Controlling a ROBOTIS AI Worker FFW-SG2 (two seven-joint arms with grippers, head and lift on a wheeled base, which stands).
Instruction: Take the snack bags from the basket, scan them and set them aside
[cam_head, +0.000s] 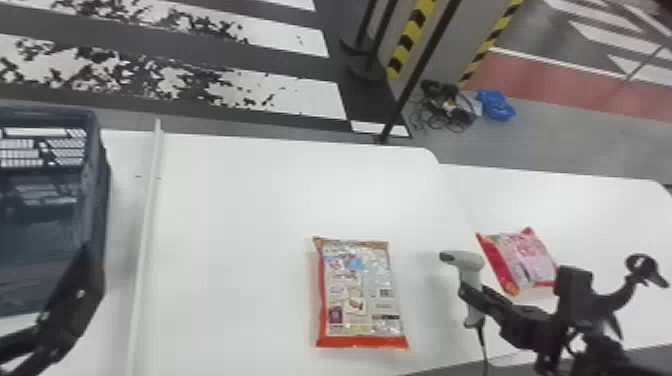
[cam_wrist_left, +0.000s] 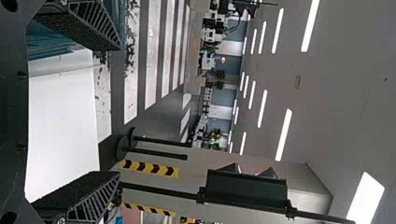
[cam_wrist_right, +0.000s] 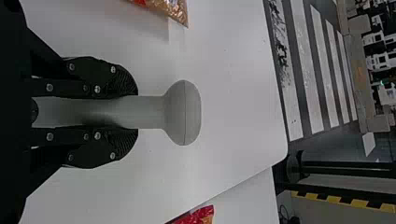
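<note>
Right gripper (cam_head: 469, 296), clamped on scanner (cam_head: 468, 265), sits between orange-edged bag (cam_head: 357, 295) and pink bag (cam_head: 525, 257); left gripper (cam_head: 72, 305): wide open, empty.

Head view: set high, facing forward and down over the tabletop (cam_head: 240, 210) to the striped floor (cam_head: 305, 95). Left wrist view: on its side, facing outward past tabletop and floor to the ceiling (cam_wrist_left: 336, 70). Right wrist view: on its side, close to the scanner (cam_wrist_right: 182, 112), facing across the tabletop. Shared, head and right wrist: scanner, parts of both snack bags (cam_head: 357, 295).
</note>
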